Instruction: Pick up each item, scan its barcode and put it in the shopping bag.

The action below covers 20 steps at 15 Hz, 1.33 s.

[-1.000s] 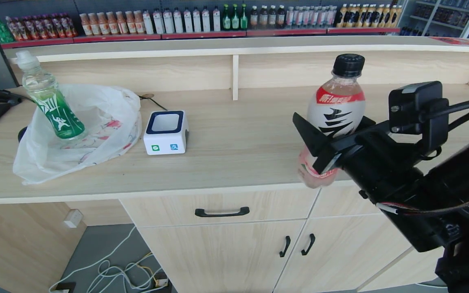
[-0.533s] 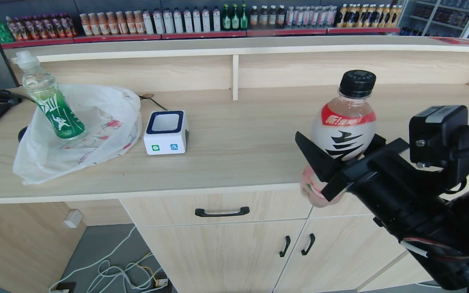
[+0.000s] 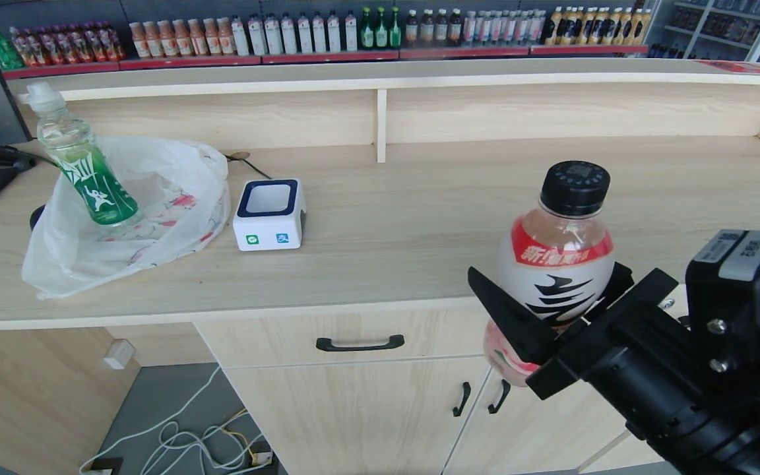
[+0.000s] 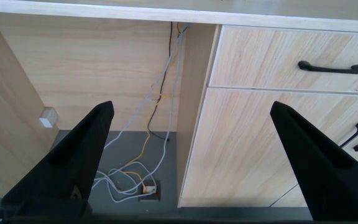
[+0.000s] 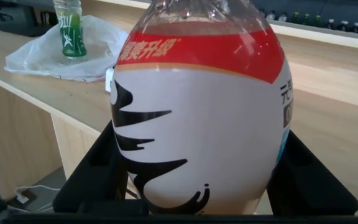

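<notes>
Head, R-wrist cams — both on bottle point(image 3: 555, 264)

Bright, even light; soft shadows

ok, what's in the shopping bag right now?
One green-labelled bottle stands upright in the white shopping bag. The crumpled plastic hides anything lying beneath its folds.

Right gripper point(image 3: 545, 290): matte black, wedge-shaped fingers, cylindrical black wrist. Camera block point(image 3: 739, 264): black, grey top plate with printed sticker, two silver screws point(image 3: 720, 325). Left gripper point(image 4: 191, 109): two black triangular fingers.
</notes>
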{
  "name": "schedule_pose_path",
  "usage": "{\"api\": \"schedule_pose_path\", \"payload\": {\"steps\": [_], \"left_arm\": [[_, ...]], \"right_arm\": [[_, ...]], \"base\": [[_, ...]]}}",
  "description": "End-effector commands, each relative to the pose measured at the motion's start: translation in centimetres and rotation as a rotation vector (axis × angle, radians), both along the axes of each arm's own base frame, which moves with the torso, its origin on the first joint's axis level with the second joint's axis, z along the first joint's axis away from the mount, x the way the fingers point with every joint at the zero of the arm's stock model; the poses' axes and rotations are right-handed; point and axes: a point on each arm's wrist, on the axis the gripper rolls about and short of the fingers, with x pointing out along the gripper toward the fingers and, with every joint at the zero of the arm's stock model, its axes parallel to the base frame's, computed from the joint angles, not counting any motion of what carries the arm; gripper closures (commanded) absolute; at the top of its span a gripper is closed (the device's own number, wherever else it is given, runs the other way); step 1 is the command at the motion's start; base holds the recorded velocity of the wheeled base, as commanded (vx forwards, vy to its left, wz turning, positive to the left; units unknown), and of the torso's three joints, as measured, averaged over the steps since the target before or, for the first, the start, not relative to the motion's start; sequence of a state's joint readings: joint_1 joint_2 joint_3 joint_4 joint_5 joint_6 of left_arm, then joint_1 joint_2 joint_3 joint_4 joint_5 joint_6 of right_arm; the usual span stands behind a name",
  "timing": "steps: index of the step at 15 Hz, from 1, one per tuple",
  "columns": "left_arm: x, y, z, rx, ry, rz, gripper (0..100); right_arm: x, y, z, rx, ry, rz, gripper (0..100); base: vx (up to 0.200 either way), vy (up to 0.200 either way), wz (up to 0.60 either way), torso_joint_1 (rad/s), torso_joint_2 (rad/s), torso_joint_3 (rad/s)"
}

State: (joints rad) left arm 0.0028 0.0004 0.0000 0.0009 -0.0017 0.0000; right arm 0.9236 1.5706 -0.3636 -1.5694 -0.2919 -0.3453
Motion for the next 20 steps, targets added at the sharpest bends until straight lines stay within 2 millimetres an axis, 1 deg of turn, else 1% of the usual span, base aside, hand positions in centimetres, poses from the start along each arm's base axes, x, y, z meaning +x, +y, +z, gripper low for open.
{"api": "schedule_pose_path", "payload": {"steps": [1, 3, 4, 6, 9, 10, 12, 14, 16, 18, 19, 20], "left_arm": [[0.0, 0.0, 0.0, 0.000, 0.000, 0.000, 0], [0.0, 0.0, 0.0, 0.000, 0.000, 0.000, 0], [0.0, 0.0, 0.0, 0.000, 0.000, 0.000, 0], [0.0, 0.0, 0.0, 0.000, 0.000, 0.000, 0], [0.0, 0.0, 0.0, 0.000, 0.000, 0.000, 0], [0.0, 0.0, 0.0, 0.000, 0.000, 0.000, 0], [0.0, 0.0, 0.0, 0.000, -0.001, 0.000, 0], [0.0, 0.0, 0.0, 0.000, 0.000, 0.002, 0], [0.0, 0.0, 0.0, 0.000, -0.001, 0.000, 0], [0.0, 0.0, 0.0, 0.000, 0.000, 0.000, 0], [0.0, 0.0, 0.0, 0.000, -0.001, 0.000, 0], [0.0, 0.0, 0.0, 0.000, -0.001, 0.000, 0]], "right_arm": [[-0.6, -0.7, 0.4, -0.003, -0.025, -0.005, 100], [-1.6, -1.7, 1.1, -0.038, -0.092, -0.029, 100], [-2.2, -2.3, 1.1, -0.060, -0.112, -0.032, 100], [-3.1, -2.5, 0.9, -0.069, -0.116, -0.004, 100], [-4.5, -1.5, 0.7, -0.116, -0.150, 0.064, 100], [-4.7, -0.7, 0.5, -0.139, -0.153, 0.088, 100], [-4.8, -0.5, 0.0, -0.165, -0.152, 0.101, 100], [-5.7, 1.1, -0.8, -0.243, -0.183, 0.157, 100], [-6.5, 1.7, -1.3, -0.344, -0.270, 0.178, 100], [-7.3, 2.6, -0.9, -0.382, -0.351, 0.206, 100], [-7.7, 3.5, -0.4, -0.385, -0.395, 0.211, 100], [-7.9, 4.1, -0.3, -0.383, -0.408, 0.226, 100]], "base": [[0.000, 0.000, 0.00, 0.000, 0.00, 0.000], [0.000, 0.000, 0.00, 0.000, 0.00, 0.000], [0.000, 0.000, 0.00, 0.000, 0.00, 0.000], [0.000, 0.000, 0.00, 0.000, 0.00, 0.000], [0.000, 0.000, 0.00, 0.000, 0.00, 0.000], [0.000, 0.000, 0.00, 0.000, 0.00, 0.000], [0.000, 0.000, 0.00, 0.000, 0.00, 0.000], [0.000, 0.000, 0.00, 0.000, 0.00, 0.000], [0.000, 0.000, 0.00, 0.000, 0.00, 0.000], [0.000, 0.000, 0.00, 0.000, 0.00, 0.000], [0.000, 0.000, 0.00, 0.000, 0.00, 0.000], [0.000, 0.000, 0.00, 0.000, 0.00, 0.000]]}}
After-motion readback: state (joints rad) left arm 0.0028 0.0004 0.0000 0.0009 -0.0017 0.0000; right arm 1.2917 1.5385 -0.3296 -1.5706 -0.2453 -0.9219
